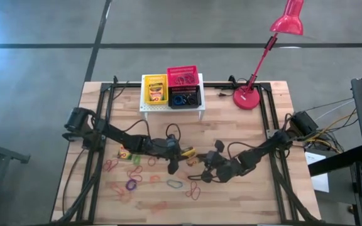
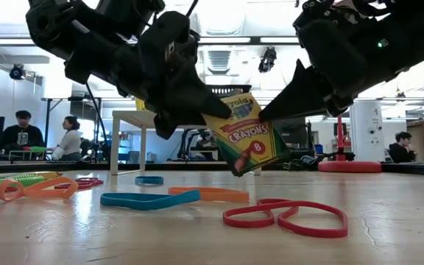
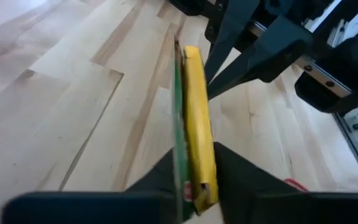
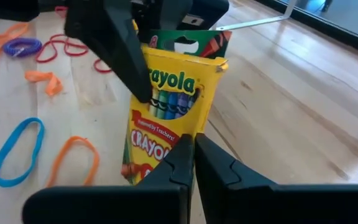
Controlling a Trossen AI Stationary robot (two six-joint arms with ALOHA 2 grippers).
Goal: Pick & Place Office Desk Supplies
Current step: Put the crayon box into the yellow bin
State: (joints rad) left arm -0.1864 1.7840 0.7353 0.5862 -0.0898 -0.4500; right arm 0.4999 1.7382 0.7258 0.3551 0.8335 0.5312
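Observation:
A yellow-and-green crayon box (image 2: 246, 137) hangs tilted over the middle of the table, also seen as the box (image 1: 188, 151) from above. My left gripper (image 3: 194, 171) is shut on it, coming from the table's left. My right gripper (image 4: 194, 148) is shut, and its tips meet the box from the right. Coloured elastic loops (image 1: 131, 184) lie flat on the wood near the front left; a red loop (image 2: 285, 217) and a blue loop (image 2: 149, 199) show close by in the low view. My left gripper pinches the box's two broad faces (image 3: 192, 155) between its fingers, near the box's top end (image 4: 143, 74). The fingers slant down from the table's left. The box is tilted and, in the low view, seems just clear of the table. My right gripper's shut fingertips (image 2: 269, 114) lie against the box's right side (image 3: 205, 93), slanting down from the table's right. It holds nothing between the fingers.
A white stand (image 1: 171, 110) at the table's far edge carries a yellow basket (image 1: 155, 91) with a crayon box in it, a red basket (image 1: 183, 76) and a black basket (image 1: 185, 98). A red desk lamp (image 1: 249, 97) stands to their right. People sit in the room behind.

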